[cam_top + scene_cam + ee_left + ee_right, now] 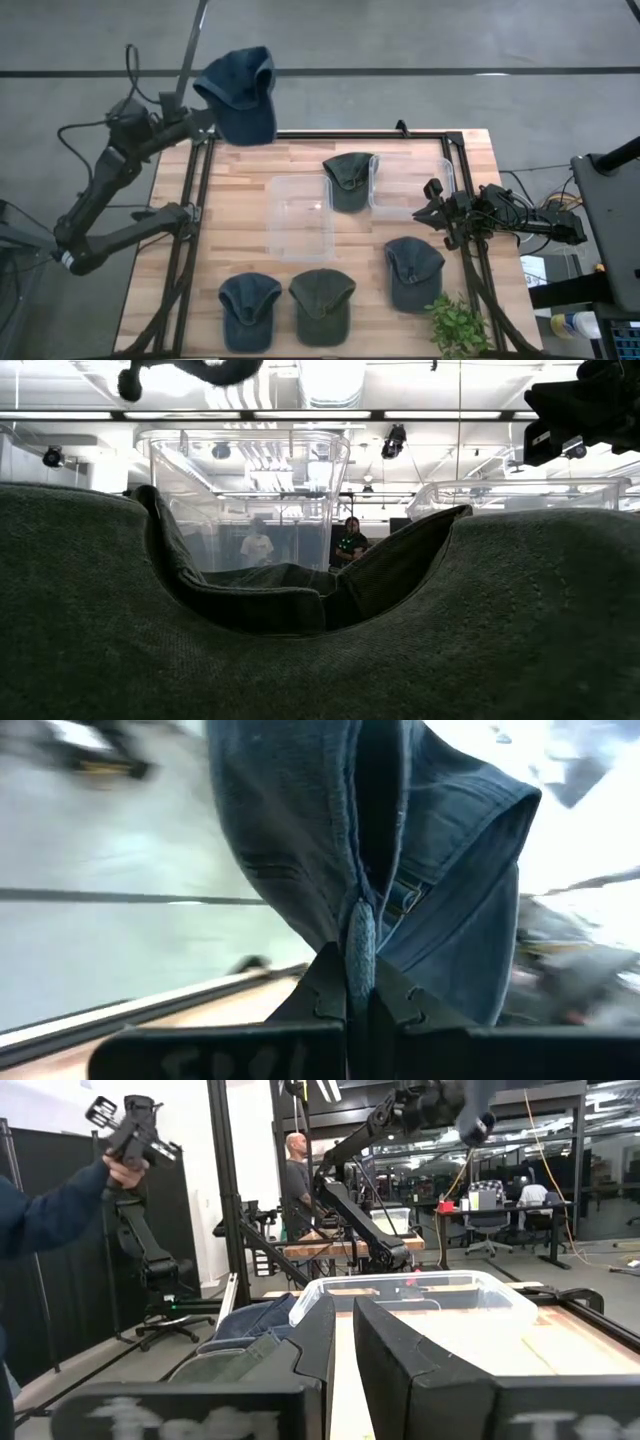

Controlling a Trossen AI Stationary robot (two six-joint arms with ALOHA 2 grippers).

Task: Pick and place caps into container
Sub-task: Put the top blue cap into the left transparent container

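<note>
A slate-blue cap [240,92] hung above the counter's [250,165] far left corner, its fabric pinched in the closed left pincer [358,982]. An olive cap [349,178] lay between two clear containers [299,215], which stood mid-counter. Nearer the front edge lay a blue cap [249,308], an olive cap [322,303] and another blue cap [413,269], with a green plant sprig [459,324] just beside the last. The right pincer [428,213] waited at the right side by the second container [405,185], fingers slightly parted and empty. A person's sleeve [45,1215] showed beyond the counter.
</note>
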